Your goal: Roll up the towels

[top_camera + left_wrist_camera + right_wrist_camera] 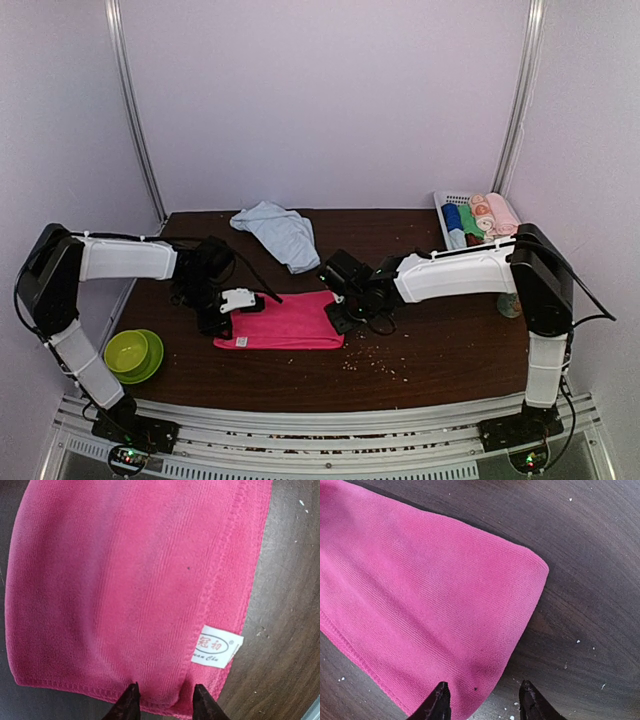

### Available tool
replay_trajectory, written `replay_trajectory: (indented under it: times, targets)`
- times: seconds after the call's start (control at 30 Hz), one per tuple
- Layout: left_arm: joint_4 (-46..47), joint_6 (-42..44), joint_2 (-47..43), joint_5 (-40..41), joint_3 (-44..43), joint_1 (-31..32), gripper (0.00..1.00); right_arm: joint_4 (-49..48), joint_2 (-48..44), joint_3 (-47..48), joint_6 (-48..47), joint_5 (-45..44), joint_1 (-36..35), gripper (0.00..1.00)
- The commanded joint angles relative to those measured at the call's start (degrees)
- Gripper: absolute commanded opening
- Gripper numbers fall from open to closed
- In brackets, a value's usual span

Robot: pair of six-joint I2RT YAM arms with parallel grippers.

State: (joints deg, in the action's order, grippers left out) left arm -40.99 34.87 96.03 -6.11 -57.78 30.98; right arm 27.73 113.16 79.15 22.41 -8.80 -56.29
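Black fingertips are all that each wrist view shows of its gripper; the rest is cut off at the bottom edge. The left gripper (165, 700) has its tips parted at the hemmed end of the magenta towel (125, 580), with a strip of hem between them. Whether they nip the cloth or only stand over it cannot be made out. The right gripper (482, 700) is spread at the opposite end, one tip over the cloth near a rounded corner, the other over the bare table (590, 580), pinching nothing. From above, both wrists cover the towel's two ends.

The towel lies flat near the middle of the table, between the arms. It has a fine ribbed pile and stitched hems, and its right end is a smooth fold. A white tag (216, 646) with red print juts from the hem just beside the left fingertips.

A lime-green bowl (130, 352) sits at the front left, beside the left arm. Pale crumbs (375, 355) dot the dark wood in front of the towel. Farther back, the pale blue towel (278, 232) lies crumpled, apart from the magenta one. In the far right corner a white basket (445, 197) holds rolled cloths (480, 218), partly behind the right arm's elbow.
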Motion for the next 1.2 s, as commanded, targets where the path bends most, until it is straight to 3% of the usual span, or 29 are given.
replay_trajectory:
  times: [0.0, 0.33, 0.63, 1.17]
  targets:
    - [2.3, 1.6, -3.4, 0.8, 2.5, 0.8, 0.34, -0.6, 0.8, 0.4, 0.0, -0.1, -0.3, 0.47]
    - [4.8, 1.1, -1.3, 2.2, 3.7, 0.9, 0.26, -1.2, 1.1, 0.4, 0.0, 0.4, -0.4, 0.47]
    - [5.1, 0.5, -0.5, 2.5, 2.8, 1.1, 0.00, -1.7, 0.9, -0.7, 0.2, 0.3, -0.4, 0.47]
    - [-5.0, 2.3, -6.7, -2.9, 0.5, 1.2, 0.00, -0.8, 1.8, -0.7, -0.3, -0.8, -0.4, 0.47]
